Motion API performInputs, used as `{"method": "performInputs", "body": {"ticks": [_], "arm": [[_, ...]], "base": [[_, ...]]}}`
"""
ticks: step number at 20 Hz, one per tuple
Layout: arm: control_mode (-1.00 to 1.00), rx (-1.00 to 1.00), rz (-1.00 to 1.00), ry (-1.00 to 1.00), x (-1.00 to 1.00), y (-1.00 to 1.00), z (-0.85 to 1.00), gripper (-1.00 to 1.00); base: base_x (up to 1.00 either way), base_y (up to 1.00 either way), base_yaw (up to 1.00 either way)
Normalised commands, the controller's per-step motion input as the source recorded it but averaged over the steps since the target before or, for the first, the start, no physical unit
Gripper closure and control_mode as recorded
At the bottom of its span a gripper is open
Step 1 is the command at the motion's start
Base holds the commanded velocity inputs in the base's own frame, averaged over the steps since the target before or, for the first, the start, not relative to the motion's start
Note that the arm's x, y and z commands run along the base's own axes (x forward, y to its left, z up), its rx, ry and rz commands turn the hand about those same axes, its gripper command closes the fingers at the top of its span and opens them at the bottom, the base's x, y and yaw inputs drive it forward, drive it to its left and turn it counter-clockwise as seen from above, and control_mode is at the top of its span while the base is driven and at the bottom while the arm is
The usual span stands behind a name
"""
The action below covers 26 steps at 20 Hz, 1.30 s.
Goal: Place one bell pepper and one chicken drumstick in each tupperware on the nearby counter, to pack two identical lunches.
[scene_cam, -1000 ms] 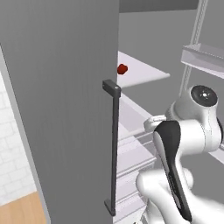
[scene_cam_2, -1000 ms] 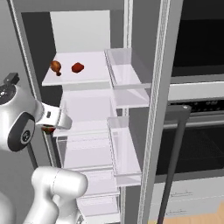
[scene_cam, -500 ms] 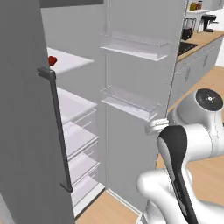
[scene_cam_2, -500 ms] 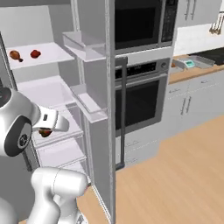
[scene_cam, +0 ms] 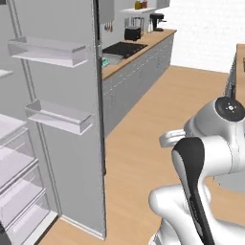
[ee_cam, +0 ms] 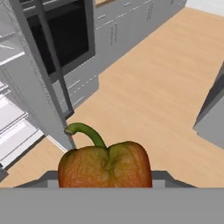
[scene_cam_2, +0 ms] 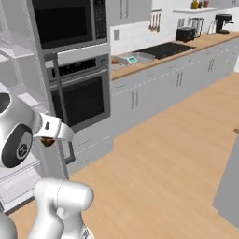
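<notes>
Across the room to our right runs the long light-brown wooden bench (scene_cam_2: 186,49) over grey cabinet fronts, with the black glass cooktop (scene_cam_2: 163,49) set into it and a shallow grey tub, one tupperware (scene_cam_2: 122,59), near its near end beside a small white scale with a teal display (scene_cam_2: 132,59). Closer stands the tall grey open refrigerator door (scene_cam: 72,119) with its clear shelves, and next to it the black built-in oven (scene_cam_2: 79,98).

Our end effector (scene_cam_2: 46,140) is closed on a glossy red-orange bell pepper with a curved green stem (ee_cam: 105,168), held low in front of the hand camera; the fingers themselves show at the bottom of the view.

We judge the step in hand to be carrying this pepper to the bench. To do it well we should keep the grip steady and the pepper level while the base drives.

For room, the wooden floor (scene_cam_2: 177,158) lies broad and bare toward the bench. The refrigerator door's edge and handle (scene_cam_2: 60,112) sit near the arm, so we should swing away from them first.
</notes>
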Motion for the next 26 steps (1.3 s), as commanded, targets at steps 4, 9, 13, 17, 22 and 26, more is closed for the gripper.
{"method": "performInputs", "body": {"ticks": [4, 9, 13, 17, 22, 26], "arm": [[1.0, 0.0, 0.0, 0.0, 0.0, 0.0, 0.0, 1.0], [1.0, 0.0, 0.0, 0.0, 0.0, 0.0, 0.0, 1.0], [1.0, 0.0, 0.0, 0.0, 0.0, 0.0, 0.0, 1.0], [1.0, 0.0, 0.0, 0.0, 0.0, 0.0, 0.0, 1.0], [1.0, 0.0, 0.0, 0.0, 0.0, 0.0, 0.0, 1.0], [1.0, 0.0, 0.0, 0.0, 0.0, 0.0, 0.0, 1.0]], "base": [[1.0, -1.0, 0.09], [1.0, -1.0, 0.24], [1.0, -1.0, 0.31], [1.0, -0.83, 0.41], [1.0, -0.68, 0.43], [1.0, -0.68, 0.23]]}}
